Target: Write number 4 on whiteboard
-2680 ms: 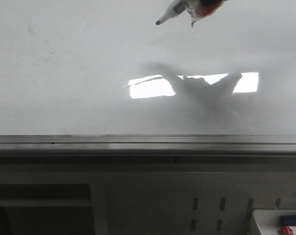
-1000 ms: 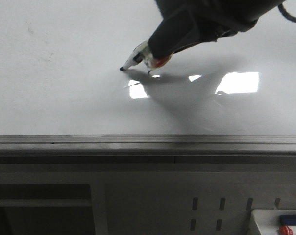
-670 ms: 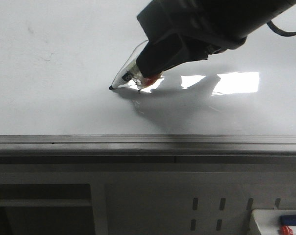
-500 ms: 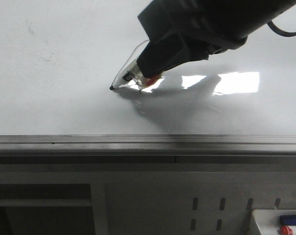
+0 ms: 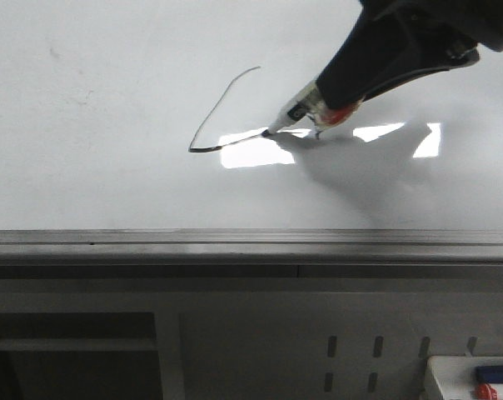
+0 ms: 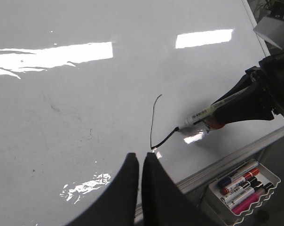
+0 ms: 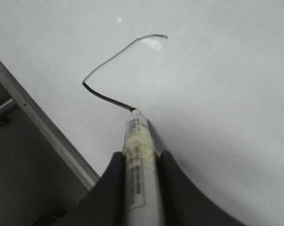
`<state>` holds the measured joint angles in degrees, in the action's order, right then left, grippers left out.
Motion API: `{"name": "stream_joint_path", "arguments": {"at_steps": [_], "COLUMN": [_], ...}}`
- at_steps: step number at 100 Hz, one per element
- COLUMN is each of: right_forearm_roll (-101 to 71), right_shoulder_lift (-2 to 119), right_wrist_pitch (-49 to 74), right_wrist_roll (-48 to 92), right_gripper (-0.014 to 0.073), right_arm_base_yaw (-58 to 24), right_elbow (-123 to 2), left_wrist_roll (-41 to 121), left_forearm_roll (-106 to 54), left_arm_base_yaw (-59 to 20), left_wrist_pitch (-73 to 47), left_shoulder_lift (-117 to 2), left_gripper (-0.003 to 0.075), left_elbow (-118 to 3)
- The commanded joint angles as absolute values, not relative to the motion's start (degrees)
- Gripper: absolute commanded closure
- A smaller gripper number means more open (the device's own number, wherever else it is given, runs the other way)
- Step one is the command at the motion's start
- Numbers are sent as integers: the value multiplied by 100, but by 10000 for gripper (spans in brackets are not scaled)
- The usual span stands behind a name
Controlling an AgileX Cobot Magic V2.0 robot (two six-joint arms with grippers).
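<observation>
With the right gripper (image 7: 141,162) clamped on the marker (image 5: 295,115) and the left gripper (image 6: 139,165) shut empty, the tip should keep even pressure on the whiteboard (image 5: 110,183) to run the 4 (image 5: 220,108)'s crossbar straight.

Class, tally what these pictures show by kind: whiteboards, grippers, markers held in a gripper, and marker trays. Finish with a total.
whiteboard: 1
grippers, the left gripper and the right gripper: 2
held marker: 1
marker tray: 1
Total: 5
</observation>
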<state>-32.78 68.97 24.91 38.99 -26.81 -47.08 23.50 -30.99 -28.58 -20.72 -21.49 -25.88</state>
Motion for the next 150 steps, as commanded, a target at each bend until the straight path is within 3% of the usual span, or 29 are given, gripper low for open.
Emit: {"name": "stream_joint_path", "arguments": {"at_steps": [1,37,73,150], "right_forearm_roll": [-2825,-2678,-2834,-2834], "right_shoulder_lift": [6748,6512,5657,6984], "right_wrist_pitch": [2102,2180,2265,1363], "right_wrist_roll": [3941,3941,3941,3941], "right_gripper": [644,645,645,645], "right_arm_base_yaw": [-2379,-2023,-3033,-3193], "right_elbow": [-4721,-4688,-5362,-5433], "left_wrist_roll": [2311,2311,2311,2311], "left_forearm_roll": [-3224,-3224,-3224,-3375], "left_arm_base_yaw": [-2846,-2846,-2846,-2846], "left_wrist_pitch": [-1670,-1589,-1502,-1540], "left_shoulder_lift": [-2180,-2180,-2180,-2180], "left_gripper": [741,741,741,741], "left_elbow": [-2752,-2752,-2752,-2752]}}
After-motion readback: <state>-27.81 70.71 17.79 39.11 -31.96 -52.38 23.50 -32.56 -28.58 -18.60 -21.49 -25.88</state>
